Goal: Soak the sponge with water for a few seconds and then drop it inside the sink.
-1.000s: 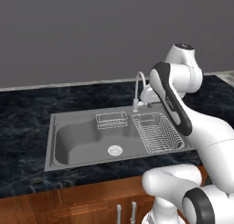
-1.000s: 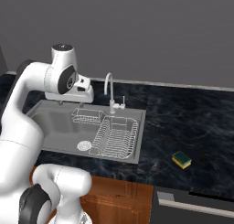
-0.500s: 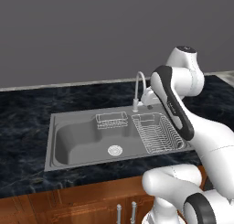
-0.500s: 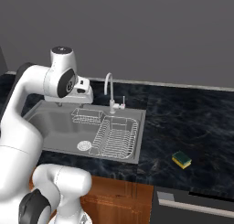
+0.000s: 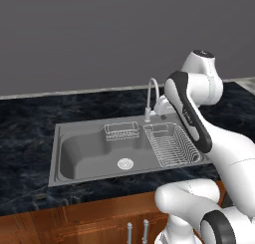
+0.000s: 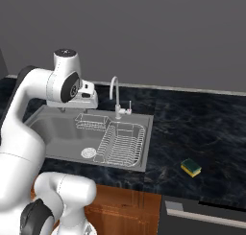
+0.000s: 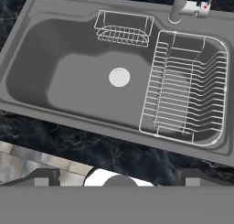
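Sponge (image 6: 191, 168) sits on the worktop (image 6: 202, 133), well right of the sink (image 7: 87, 93). Pincer (image 6: 62, 109), apparently over the basin, stands spread and empty. Risk: a long swing across could clip the faucet (image 6: 115, 97).

Very little differs. The white robot arm (image 6: 65, 83) has settled slightly: in the right base view its hand sits a touch lower over the far left part of the grey steel sink (image 6: 55, 128). In the left base view its upper joint has drifted a little to the right. The shift is too small to say more.
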Robot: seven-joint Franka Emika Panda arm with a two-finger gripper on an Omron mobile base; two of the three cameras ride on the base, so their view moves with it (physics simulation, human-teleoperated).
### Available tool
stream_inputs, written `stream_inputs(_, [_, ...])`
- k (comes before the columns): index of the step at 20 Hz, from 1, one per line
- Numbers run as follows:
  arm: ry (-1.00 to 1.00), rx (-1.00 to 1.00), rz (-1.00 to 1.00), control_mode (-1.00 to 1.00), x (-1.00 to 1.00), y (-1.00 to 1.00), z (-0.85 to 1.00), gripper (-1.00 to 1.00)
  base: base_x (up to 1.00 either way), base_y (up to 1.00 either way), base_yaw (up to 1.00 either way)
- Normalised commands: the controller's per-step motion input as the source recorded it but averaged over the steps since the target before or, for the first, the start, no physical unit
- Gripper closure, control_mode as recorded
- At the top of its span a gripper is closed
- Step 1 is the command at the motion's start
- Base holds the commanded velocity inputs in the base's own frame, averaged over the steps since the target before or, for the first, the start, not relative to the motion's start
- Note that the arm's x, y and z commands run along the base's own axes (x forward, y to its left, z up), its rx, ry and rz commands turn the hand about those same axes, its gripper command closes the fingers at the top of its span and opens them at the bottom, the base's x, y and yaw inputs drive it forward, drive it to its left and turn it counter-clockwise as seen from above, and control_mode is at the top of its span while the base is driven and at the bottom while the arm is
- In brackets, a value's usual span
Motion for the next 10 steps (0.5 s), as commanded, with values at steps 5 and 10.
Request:
stream_inputs(5, [0.00,0.00,0.00,-1.00,0.00,0.00,0.00,-1.00,0.00,0.00,0.00])
stream_inputs(10, [0.00,0.00,0.00,-1.00,0.00,0.00,0.00,-1.00,0.00,0.00,0.00])
